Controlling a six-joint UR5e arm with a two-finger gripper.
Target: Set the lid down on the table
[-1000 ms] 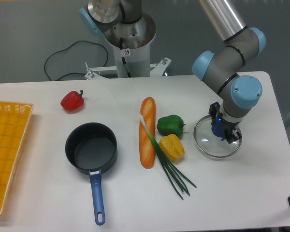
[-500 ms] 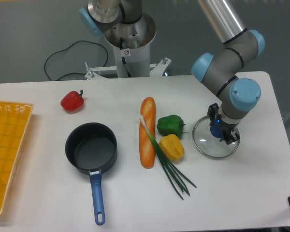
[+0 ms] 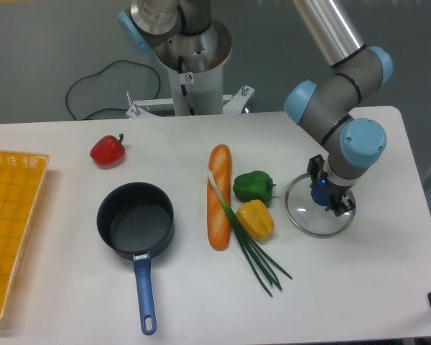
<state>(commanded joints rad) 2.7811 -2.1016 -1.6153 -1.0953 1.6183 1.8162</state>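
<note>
The lid (image 3: 309, 214), clear glass with a metal rim, is at the right of the white table (image 3: 359, 287), right of the peppers. Its blue knob (image 3: 320, 193) sits between my gripper's fingers. My gripper (image 3: 323, 195) points down and is shut on the knob. The lid hangs close over the tabletop; I cannot tell whether its rim touches. The dark saucepan (image 3: 135, 221) with a blue handle stands open at the left centre, far from the lid.
A baguette (image 3: 218, 206), a green pepper (image 3: 253, 187), a yellow pepper (image 3: 255, 219) and green onions (image 3: 255, 251) lie just left of the lid. A red pepper (image 3: 107, 150) lies at the back left. A yellow wicker tray (image 3: 11, 215) is at the left edge.
My gripper and the lid have shifted slightly to the left, towards the peppers. Nothing else moved.
</note>
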